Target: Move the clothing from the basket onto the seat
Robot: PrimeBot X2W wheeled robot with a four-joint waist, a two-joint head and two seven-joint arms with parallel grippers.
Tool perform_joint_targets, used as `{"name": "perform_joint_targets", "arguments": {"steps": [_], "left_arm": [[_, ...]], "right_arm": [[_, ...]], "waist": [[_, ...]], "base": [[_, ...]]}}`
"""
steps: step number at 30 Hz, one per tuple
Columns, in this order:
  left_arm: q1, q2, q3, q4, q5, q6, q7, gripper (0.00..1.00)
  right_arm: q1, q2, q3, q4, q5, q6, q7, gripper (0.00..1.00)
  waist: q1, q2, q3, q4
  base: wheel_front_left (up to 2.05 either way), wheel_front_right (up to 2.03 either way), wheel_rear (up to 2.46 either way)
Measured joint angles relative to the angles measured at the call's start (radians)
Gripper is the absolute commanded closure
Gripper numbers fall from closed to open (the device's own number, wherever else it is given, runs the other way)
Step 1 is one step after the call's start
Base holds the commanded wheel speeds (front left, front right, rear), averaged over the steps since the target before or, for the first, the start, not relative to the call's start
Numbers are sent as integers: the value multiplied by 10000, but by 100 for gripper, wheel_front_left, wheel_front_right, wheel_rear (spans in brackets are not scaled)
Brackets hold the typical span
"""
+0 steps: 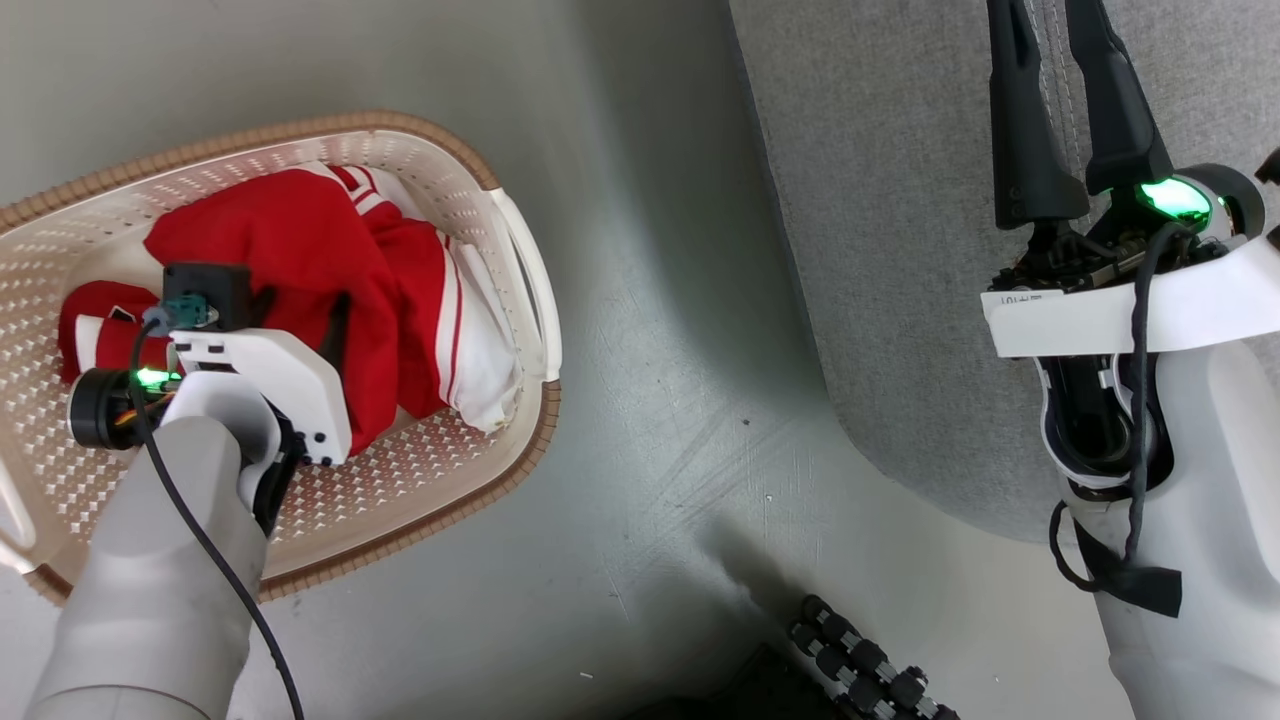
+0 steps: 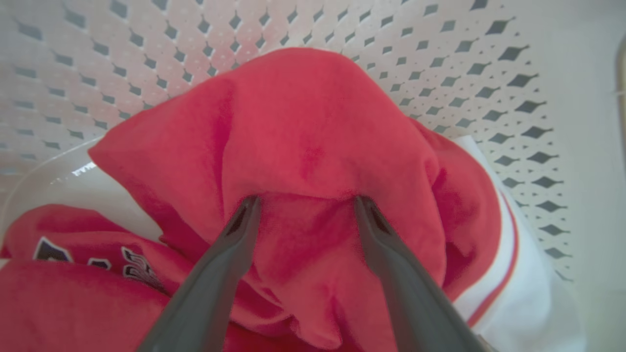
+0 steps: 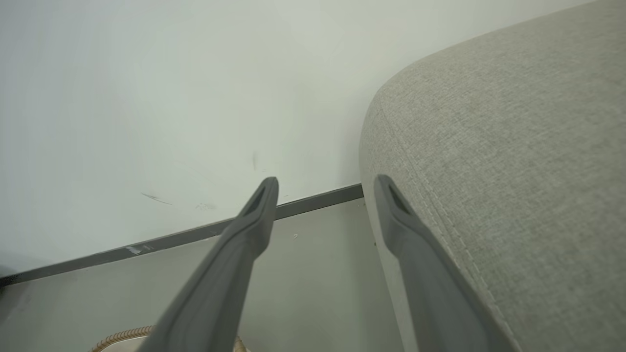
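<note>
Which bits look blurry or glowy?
Left wrist view: basket holes look soft and curved, clothing slightly blurry. Head view: a green light glares at the right. Right wrist view: seat weave is clear, fingers blur near the bottom.

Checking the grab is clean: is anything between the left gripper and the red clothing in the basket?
Nothing visible. The left gripper, open, appears to touch the top of the clothing directly, inside the basket.
</note>
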Motion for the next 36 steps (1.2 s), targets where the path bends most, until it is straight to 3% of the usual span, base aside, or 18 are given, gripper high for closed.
{"name": "perform_joint_targets", "arguments": {"steps": [10, 20, 21, 23, 25, 36], "left_arm": [[-618, 497, -21, 928, 276, 872, 922, 0], [-867, 449, -182, 1189, 539, 980, 1103, 0], [-867, 414, -184, 1212, 527, 972, 1103, 4], [-867, 366, -211, 1246, 525, 965, 1101, 56], [-867, 339, -221, 1279, 525, 895, 1095, 100], [-911, 265, -238, 1413, 439, 709, 901, 100]], "right_arm": [[-251, 13, 207, 10, 374, 0, 0, 0], [-463, 19, 293, 102, 518, 0, 0, 0], [-461, 21, 293, 121, 518, 0, 0, 0], [-461, 21, 291, 151, 518, 0, 0, 0], [-461, 21, 291, 161, 518, 0, 0, 0], [-462, 21, 280, 217, 520, 0, 0, 0]], "waist": [[0, 0, 324, -329], [-1, 0, 376, -449], [0, 0, 367, -448], [0, 0, 346, -444], [0, 0, 322, -436], [-1, 0, 169, -369]], "base": [[0, 0, 0], [0, 0, 0], [0, 0, 0], [0, 0, 0], [0, 0, 0], [0, 0, 0]]}}
